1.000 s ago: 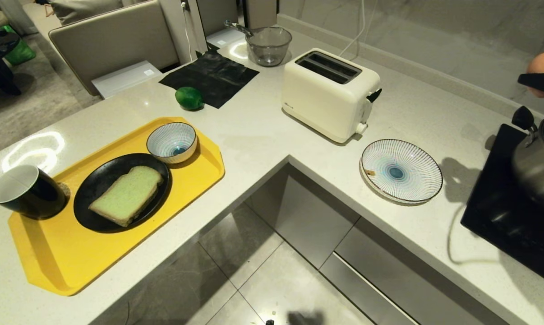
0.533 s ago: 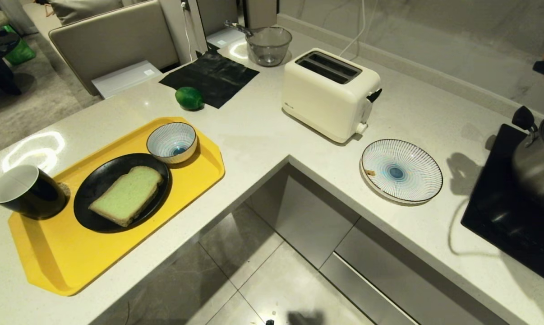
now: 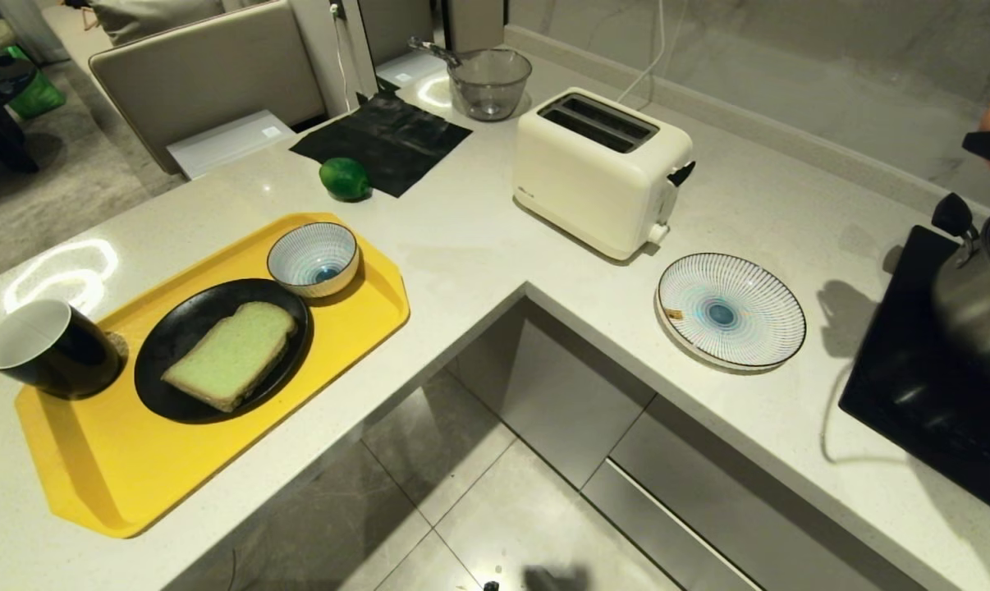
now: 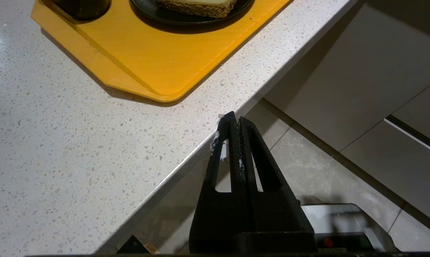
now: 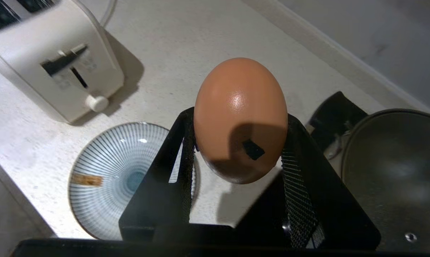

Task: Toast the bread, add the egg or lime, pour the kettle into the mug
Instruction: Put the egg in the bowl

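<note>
The L-shaped counter (image 3: 478, 246) carries everything. Near its left end lies the yellow tray (image 3: 216, 460), reaching close to the front edge; near the inner corner stands the white toaster (image 3: 598, 172) with both slots empty, and at the right end a black hob (image 3: 897, 386) bears a steel pot (image 3: 983, 304). A black plate (image 3: 167, 345) on the tray holds the bread (image 3: 231, 355), lying flat and untoasted. The striped plate (image 3: 729, 310) sits by the front edge between toaster and hob, bare. The mug (image 3: 48, 349) stands on the tray's left corner, a small striped bowl (image 3: 312, 258) on its back corner. The lime (image 3: 344, 178) rests toward the back edge, touching a black cloth (image 3: 384, 139). The right gripper (image 5: 238, 142) hangs above the counter's right end, clamped on the egg (image 5: 240, 107), dark mark showing. The left gripper (image 4: 235, 125) is parked below the front edge by the tray, fingers pressed together, empty.
</note>
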`<state>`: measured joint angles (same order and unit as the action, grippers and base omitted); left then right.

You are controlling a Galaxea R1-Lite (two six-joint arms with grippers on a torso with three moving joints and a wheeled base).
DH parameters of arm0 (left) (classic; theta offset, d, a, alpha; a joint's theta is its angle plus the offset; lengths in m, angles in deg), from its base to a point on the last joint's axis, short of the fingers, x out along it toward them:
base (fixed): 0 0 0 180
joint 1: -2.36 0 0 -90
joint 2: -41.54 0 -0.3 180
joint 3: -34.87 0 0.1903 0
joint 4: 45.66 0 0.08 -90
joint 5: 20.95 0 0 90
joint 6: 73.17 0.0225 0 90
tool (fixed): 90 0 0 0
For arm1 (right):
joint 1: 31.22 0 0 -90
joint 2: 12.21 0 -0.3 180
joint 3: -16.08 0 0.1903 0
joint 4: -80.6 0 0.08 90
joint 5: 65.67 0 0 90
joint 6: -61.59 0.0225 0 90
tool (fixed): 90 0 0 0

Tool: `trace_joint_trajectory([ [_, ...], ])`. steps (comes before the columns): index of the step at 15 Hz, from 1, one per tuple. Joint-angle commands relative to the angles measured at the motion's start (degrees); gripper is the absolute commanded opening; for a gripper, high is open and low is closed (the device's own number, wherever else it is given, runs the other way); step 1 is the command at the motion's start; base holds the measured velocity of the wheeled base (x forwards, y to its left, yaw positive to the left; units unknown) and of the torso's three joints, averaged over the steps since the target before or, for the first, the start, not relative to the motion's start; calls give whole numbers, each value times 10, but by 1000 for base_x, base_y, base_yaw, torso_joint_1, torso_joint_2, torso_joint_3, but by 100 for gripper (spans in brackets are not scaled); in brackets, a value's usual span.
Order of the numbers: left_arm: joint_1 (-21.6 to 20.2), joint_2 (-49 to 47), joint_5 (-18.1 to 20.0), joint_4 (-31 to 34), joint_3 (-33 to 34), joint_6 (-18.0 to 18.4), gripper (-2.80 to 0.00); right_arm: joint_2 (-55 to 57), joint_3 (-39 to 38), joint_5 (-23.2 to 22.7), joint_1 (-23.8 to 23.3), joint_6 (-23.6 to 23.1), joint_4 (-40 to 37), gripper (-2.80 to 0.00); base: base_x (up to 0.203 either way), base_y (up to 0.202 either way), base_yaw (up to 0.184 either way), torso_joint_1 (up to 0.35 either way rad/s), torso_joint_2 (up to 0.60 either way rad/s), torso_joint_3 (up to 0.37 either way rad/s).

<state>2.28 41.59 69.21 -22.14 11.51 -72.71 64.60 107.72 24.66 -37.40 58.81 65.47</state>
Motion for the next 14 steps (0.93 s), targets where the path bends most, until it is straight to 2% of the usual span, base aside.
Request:
trace_joint_trajectory([
  [1,-1,0,-1,0,0,0,-280,0,-5,-2,-8,-7,1,-280,0,0,0,0,0,0],
  [11,0,0,0,0,0,0,-280,4,-15,-50,-8,-5,5,-280,0,0,0,0,0,0],
  [14,-1,0,0,-1,0,2,-280,4,-13,-51,-8,-6,5,-280,0,0,0,0,0,0],
])
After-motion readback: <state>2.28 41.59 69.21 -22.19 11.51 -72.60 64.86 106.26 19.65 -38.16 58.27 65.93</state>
